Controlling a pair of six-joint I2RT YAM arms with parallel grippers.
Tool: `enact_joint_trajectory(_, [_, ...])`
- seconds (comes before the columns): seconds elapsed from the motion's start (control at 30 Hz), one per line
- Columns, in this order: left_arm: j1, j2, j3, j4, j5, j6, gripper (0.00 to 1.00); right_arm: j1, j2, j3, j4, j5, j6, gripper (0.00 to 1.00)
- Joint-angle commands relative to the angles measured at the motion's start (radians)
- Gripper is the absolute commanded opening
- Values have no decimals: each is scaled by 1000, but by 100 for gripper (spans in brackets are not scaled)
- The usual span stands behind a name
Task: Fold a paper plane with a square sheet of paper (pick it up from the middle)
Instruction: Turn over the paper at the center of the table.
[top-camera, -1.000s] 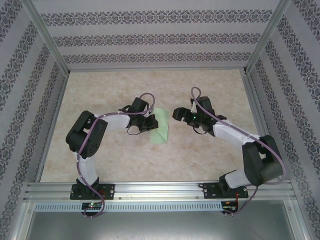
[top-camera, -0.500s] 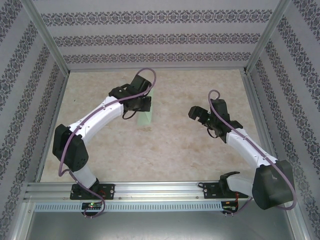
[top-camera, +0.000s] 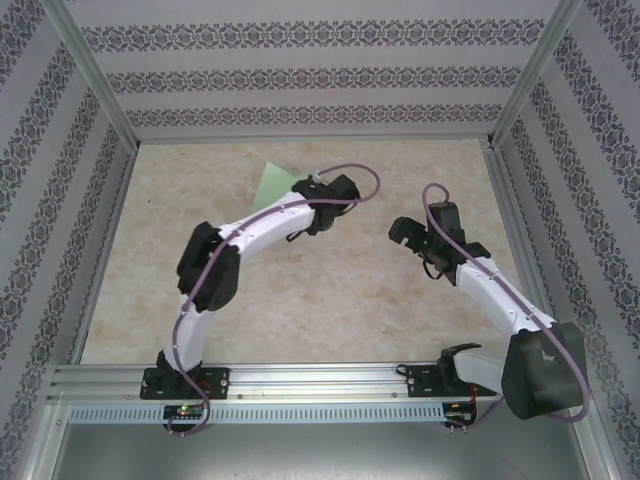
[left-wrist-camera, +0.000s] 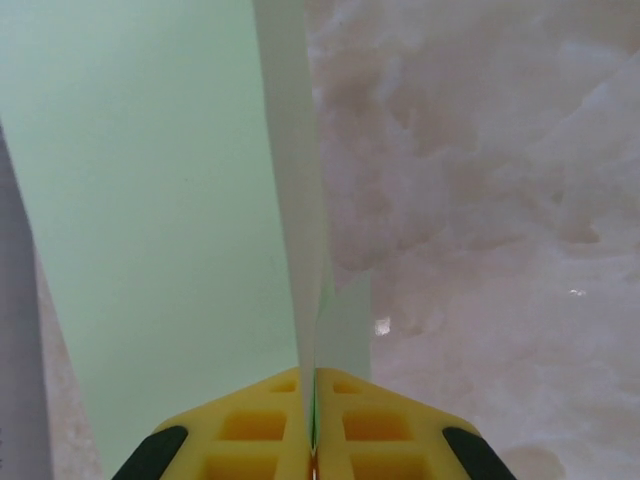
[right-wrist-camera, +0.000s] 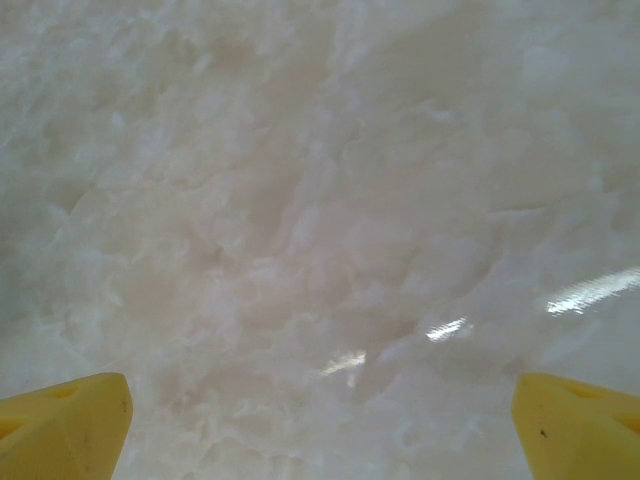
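Observation:
The square sheet of paper (top-camera: 274, 183) is pale green and folded into a wedge, the shape of a paper plane, at the back of the table left of centre. My left gripper (top-camera: 298, 188) is shut on its right end. In the left wrist view the yellow fingers (left-wrist-camera: 240, 430) pinch the centre crease, my left gripper (left-wrist-camera: 312, 405) holding the paper (left-wrist-camera: 150, 200), one flap spreading left and a thin upright fold running away from me. My right gripper (top-camera: 404, 232) hovers open, well to the right of the paper. Its yellow fingertips (right-wrist-camera: 60, 430) stand far apart over bare table, nothing in my right gripper (right-wrist-camera: 320, 440).
The marbled beige tabletop (top-camera: 330, 300) is fenced by patterned walls and aluminium posts (top-camera: 95, 75). A metal rail (top-camera: 320, 380) carries the arm bases along the near edge. The left arm's elbow (top-camera: 205, 265) sits left of the middle.
My left arm has carried the folded paper from the table's middle toward the back left, still pinched. My right gripper has drawn back to the right and opened fully.

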Motion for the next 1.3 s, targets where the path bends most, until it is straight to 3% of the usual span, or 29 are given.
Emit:
enact_joint_trajectory(0.0, [-43,68,65,-50,-140,38,10,-31,-32,-21,-34,41,18,98])
enact_joint_trajectory(0.33, [-105,198,89,9,14,13,12,-111,-105,-56,-77,59,29,98])
enact_joint_trajectory(0.8, [-108,167,0,116,215,1,31,-127,-75,-32,-80,5,29,98])
enact_joint_trajectory(1.03, [-106,69,-15,159,366,-7,40,-127,-61,2,-102,-18,10,98])
enact_joint_trajectory(1.27, [-71,-152,-138,297,618,-28,55,-127,-28,48,-88,-118,-22,98])
